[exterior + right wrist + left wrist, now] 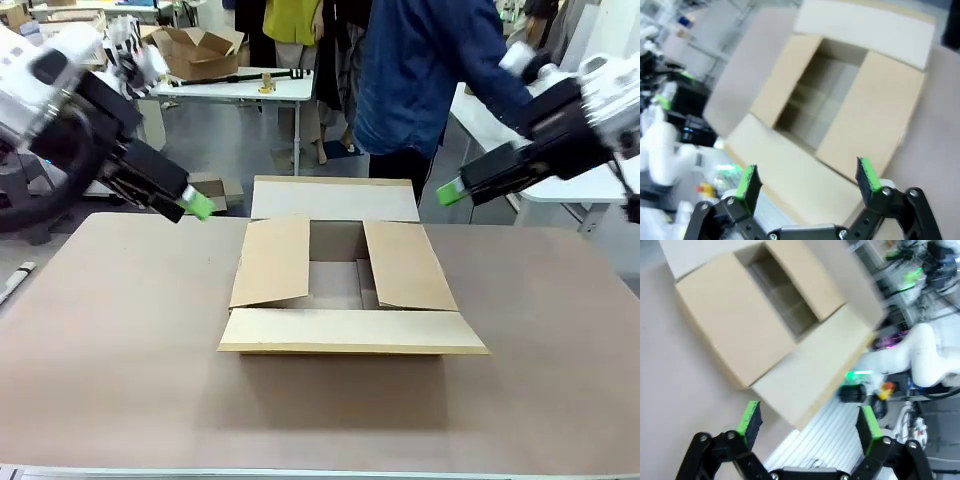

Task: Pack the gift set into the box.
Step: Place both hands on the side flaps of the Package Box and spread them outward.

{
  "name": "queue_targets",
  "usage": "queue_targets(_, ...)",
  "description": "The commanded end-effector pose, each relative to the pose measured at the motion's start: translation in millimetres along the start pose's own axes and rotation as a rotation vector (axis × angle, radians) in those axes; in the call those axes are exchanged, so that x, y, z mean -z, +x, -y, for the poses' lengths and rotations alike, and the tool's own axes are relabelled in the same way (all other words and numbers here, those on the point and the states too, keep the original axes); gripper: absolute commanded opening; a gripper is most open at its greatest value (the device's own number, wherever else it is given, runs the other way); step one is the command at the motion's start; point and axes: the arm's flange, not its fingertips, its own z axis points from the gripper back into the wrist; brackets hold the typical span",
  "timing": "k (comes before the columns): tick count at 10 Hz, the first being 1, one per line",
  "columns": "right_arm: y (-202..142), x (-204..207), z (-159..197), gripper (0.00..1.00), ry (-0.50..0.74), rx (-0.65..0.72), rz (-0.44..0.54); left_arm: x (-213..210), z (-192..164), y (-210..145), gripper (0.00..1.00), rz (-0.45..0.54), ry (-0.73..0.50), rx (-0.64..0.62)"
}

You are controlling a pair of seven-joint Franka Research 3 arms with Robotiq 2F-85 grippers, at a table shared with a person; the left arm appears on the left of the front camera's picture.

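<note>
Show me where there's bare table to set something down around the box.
The table is bare in a wide strip between the box and the robot-side edge, and on both sides of the box, nearer than the left gripper and right gripper. The far edge is crowded: the far flap spreads toward the person there.

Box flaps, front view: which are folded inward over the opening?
The left side flap and right side flap; the near flap and far flap spread outward.
</note>
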Motion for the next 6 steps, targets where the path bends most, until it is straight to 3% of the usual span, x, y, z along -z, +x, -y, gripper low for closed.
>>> queue_targets(1, -27.4, -19.3, 34.2, 1.0, 0.473, 0.692, 0.43, 4.9, -17.0, 3.5, 1.0, 0.246, -0.266, -0.336)
queue_targets(2, -35.3, -25.6, 46.8, 1.0, 0.493, 0.768, 0.477, 2.8, -23.1, 2.5, 1.0, 0.315, -0.31, -0.395)
queue_targets(5, -44.7, -40.2, 69.3, 1.0, 0.477, 0.798, 0.577, -16.3, -40.1, -8.4, 1.0, 0.393, -0.321, -0.422)
queue_targets(6, -40.7, -31.8, 71.0, 1.0, 0.369, 0.769, 0.57, -19.2, -45.1, -9.0, 1.0, 0.384, -0.239, -0.482)
